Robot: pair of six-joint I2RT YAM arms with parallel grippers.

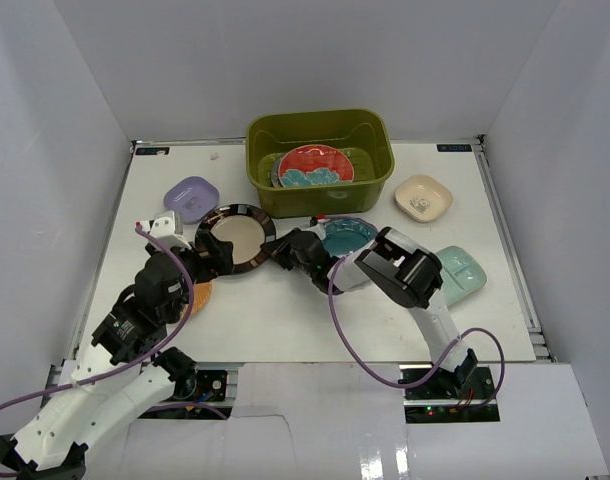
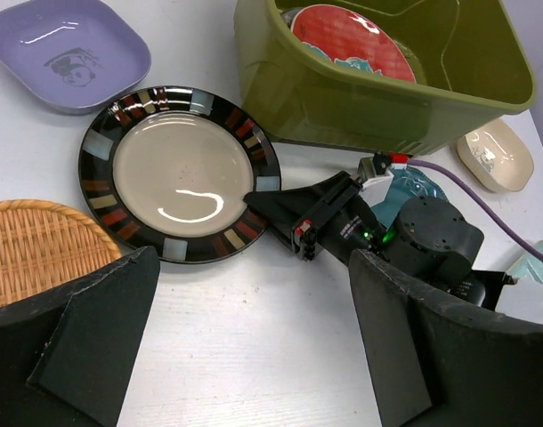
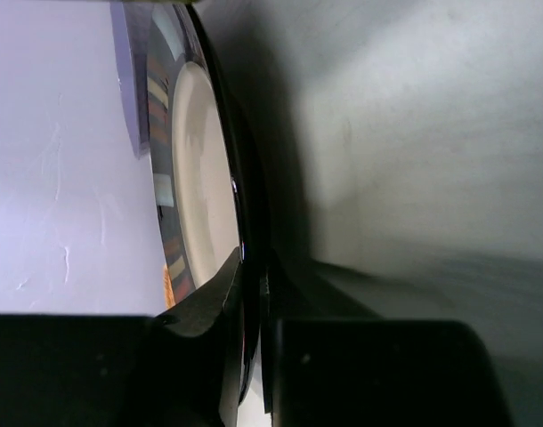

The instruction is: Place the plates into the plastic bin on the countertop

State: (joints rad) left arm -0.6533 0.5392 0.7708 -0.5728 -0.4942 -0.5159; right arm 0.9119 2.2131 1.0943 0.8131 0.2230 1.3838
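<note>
Your right hand (image 2: 258,200) pinches the black-rimmed plate (image 2: 178,173); lift it level over the bin (image 2: 343,107) wall; left hand (image 2: 245,329) hangs wide.

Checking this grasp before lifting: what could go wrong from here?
1. The right gripper pinches only the rim of the striped plate; it may pivot or slip on lifting.
2. The bin wall stands close behind; a low swing could hit it.
3. The open left gripper hovers close by, so the arms could clash.

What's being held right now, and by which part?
The right gripper pinches the black-rimmed cream plate by its patterned rim, on the right-arm side. The left gripper is open and empty.
</note>
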